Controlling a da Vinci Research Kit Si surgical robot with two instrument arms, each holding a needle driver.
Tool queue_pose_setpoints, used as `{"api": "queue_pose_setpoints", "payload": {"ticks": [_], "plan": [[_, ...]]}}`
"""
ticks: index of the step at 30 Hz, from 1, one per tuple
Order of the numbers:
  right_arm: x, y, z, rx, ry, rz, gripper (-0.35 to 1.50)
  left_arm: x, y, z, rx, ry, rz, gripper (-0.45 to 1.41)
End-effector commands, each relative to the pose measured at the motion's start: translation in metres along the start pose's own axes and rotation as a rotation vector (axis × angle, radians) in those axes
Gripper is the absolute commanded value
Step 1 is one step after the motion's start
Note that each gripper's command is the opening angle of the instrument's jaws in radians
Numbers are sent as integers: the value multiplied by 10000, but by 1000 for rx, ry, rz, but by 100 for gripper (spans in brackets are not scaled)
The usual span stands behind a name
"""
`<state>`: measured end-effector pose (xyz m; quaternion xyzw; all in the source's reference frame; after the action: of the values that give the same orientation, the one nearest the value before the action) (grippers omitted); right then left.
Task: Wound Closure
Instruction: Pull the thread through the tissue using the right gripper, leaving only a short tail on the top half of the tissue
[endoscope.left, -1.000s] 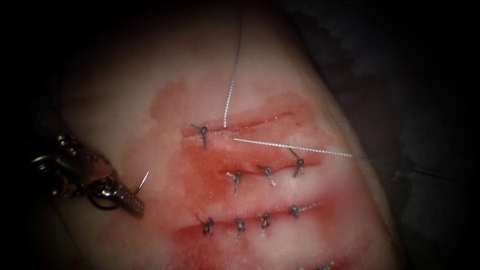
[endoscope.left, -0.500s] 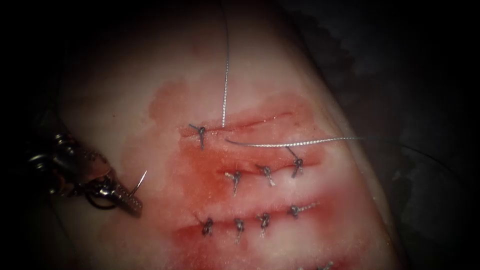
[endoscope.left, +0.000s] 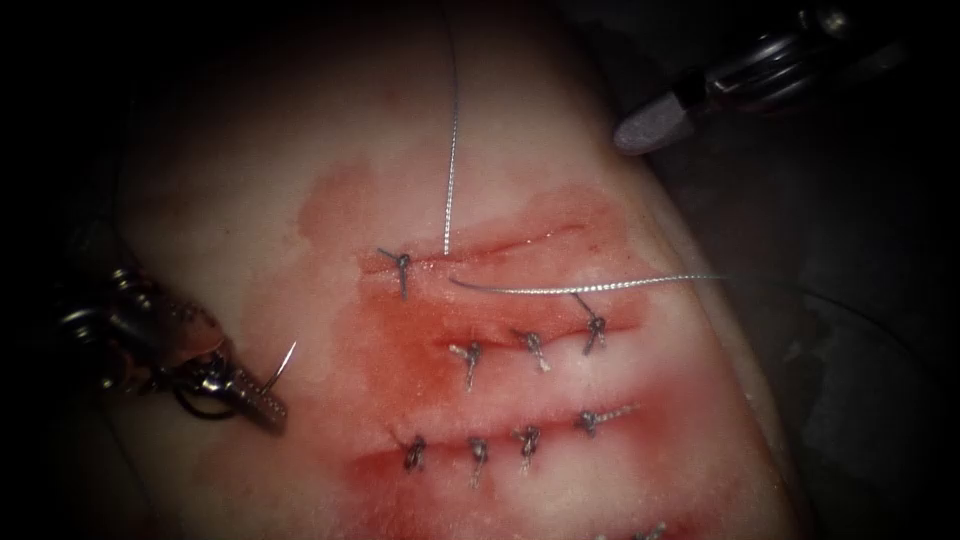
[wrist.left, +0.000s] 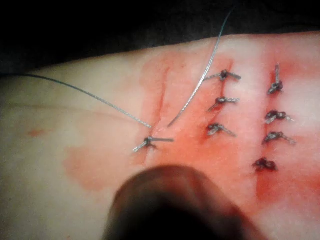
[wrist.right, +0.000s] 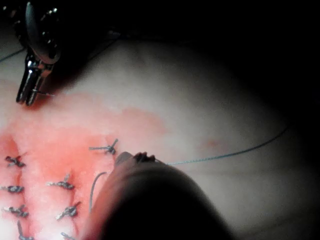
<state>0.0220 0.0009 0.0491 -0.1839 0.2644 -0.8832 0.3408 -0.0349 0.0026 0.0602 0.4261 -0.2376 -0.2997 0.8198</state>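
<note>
1. The needle (endoscope.left: 283, 366) sits clear of the tissue (endoscope.left: 250, 200), lower left of the endoscope view, left of the cut (endoscope.left: 500, 245).
2. The left tool (endoscope.left: 262, 404) is clenched on the needle's lower curve.
3. Thread (endoscope.left: 450, 170) rises from the cut.
4. The right tool (endoscope.left: 650, 125), upper right, holds nothing; its jaws look closed.

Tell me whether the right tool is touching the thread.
Apart. In the endoscope view the right tool sits off the tissue's upper right edge, with a plain gap to both thread strands.

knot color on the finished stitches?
Dark grey-blue thread knots on pink, red-stained tissue; clearest in the endoscope view.
</note>
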Motion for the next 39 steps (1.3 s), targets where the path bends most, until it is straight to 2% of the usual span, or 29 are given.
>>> {"api": "queue_pose_setpoints", "payload": {"ticks": [1,2,3,4,8,13,14,17,24,26,28,29,36,39], "plan": [[-21,8,33,20,34,-78,54,-8,4,3,-1,-3,3,-5],[-24,12,57,40,89,-186,27,-8,4,3,-1,-3,2,-3],[-23,13,66,45,103,-212,14,-8,4,3,-1,-3,2,-3],[-19,18,79,44,123,-253,-8,-8,3,3,-1,-3,2,-3],[-16,25,83,1,172,-267,-6,-7,5,5,-2,-4,-3,-3],[-11,40,70,-78,232,-73,-16,-5,6,8,-5,-5,-1,-3],[-9,45,69,-97,238,-58,-15,-4,6,8,-5,-5,-1,-3],[2,62,75,-134,302,-32,12,-3,7,10,-5,-3,0,-3],[20,58,106,-114,385,-41,14,-3,7,10,-3,-1,0,-3],[22,54,112,-113,412,-56,5,-3,7,10,-3,-1,0,-3],[22,52,114,-116,417,-66,-27,-3,7,10,-3,-1,-5,-3],[22,51,115,-114,422,-66,-32,-3,7,10,-3,-1,-5,-3],[33,49,122,-104,454,-86,-35,-2,6,11,-2,2,-11,-3],[44,46,114,-119,481,-91,-35,-2,6,11,-2,2,-11,-3]]}}
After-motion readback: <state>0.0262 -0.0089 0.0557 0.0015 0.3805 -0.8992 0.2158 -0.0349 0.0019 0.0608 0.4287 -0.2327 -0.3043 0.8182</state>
